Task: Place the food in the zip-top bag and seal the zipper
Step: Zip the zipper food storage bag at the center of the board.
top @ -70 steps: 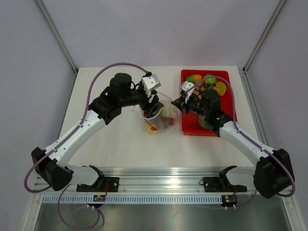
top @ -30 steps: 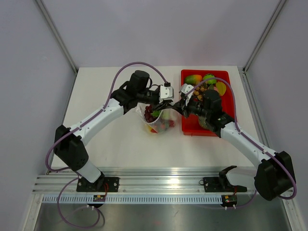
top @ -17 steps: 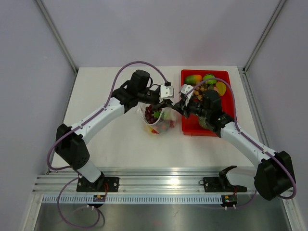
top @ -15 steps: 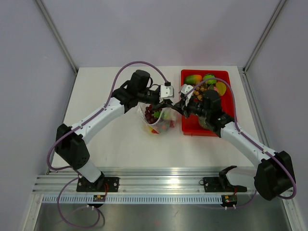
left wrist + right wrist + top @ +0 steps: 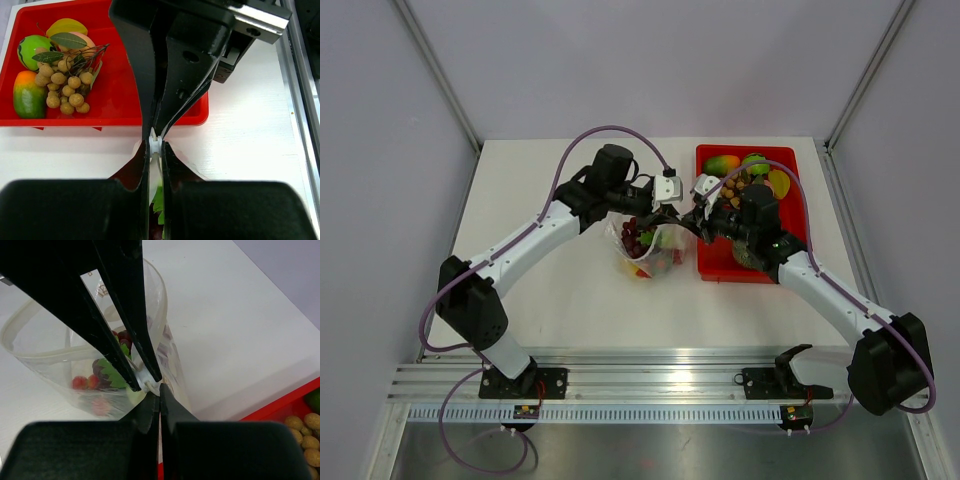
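grip on bag (image 5: 655,262) from both sides: left gripper (image 5: 155,146) and right gripper (image 5: 159,396) clenched on one zipper (image 5: 148,381) end, likely to start sealing; food (image 5: 107,375) inside.

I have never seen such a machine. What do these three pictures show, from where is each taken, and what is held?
Two robot arms are fixed at the edge of a white table. The wide picture looks down from above: the left arm is at its left, the right arm at its right. The other two come from a small camera on each wrist; the black shapes at the bottom are that arm's own jaws. Both pairs of jaws are shut on the mouth edge of a clear zip-top bag, almost at one spot. Toy food lies inside it. More toy fruit lies in a red tray.
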You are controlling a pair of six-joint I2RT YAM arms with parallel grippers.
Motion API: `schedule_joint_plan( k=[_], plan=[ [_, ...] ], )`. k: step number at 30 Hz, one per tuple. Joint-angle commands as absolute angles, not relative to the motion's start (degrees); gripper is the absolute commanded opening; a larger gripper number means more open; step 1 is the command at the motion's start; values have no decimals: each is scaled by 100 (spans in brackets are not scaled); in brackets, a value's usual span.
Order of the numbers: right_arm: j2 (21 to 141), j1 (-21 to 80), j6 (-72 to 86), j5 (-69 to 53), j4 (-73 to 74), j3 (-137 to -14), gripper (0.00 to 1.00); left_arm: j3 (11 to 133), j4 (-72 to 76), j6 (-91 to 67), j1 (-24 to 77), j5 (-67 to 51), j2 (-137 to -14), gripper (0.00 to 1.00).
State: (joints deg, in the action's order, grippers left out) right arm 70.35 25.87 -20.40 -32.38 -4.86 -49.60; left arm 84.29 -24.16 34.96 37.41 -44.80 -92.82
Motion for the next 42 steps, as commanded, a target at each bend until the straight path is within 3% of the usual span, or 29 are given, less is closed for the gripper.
schedule_joint_plan(
  k=[1, 12, 42],
  plan=[
    [6874, 2549, -2154, -2866, -1158, -5213, 0, 8604, -2663, 3393, 3823, -4799, -9334, 0],
    [6557, 2496, -1635, -1662, -2056, -4491, 0, 8315, -2830, 3454, 3815, -4606, -9141, 0],
    [6135, 2320, -1204, -1002, -2505, -3709, 0, 7893, -3340, 3401, 3182, -3700, -8500, 0]
  ],
)
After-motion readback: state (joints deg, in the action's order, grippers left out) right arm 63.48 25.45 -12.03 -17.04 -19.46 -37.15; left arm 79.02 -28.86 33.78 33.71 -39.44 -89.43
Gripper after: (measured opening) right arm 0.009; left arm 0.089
